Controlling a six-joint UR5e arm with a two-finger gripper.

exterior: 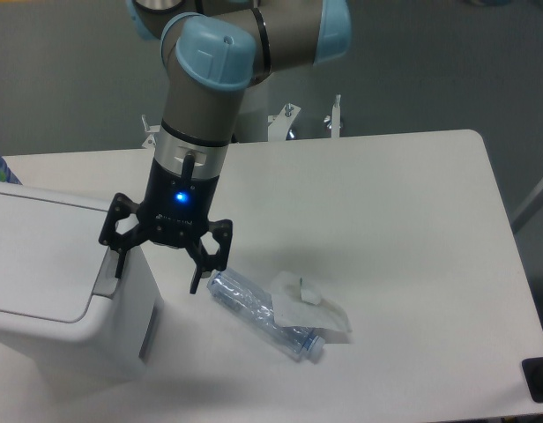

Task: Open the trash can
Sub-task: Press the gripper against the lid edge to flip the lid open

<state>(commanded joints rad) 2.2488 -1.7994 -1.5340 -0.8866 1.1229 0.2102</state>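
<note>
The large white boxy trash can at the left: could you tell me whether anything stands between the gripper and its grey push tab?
Nothing visible does. The open black two-finger gripper hangs right over the light grey push tab of the large white boxy trash can. The clear crushed plastic bottle lies to the side on the table.

The hand (155, 266) hangs with its two fingers spread wide, one fingertip (118, 267) at the light grey push tab (105, 278) of the white trash can (51, 282), whose lid lies flat. A crushed clear bottle (267, 315) lies on the white tabletop (386, 229) just beside the other fingertip.
</note>
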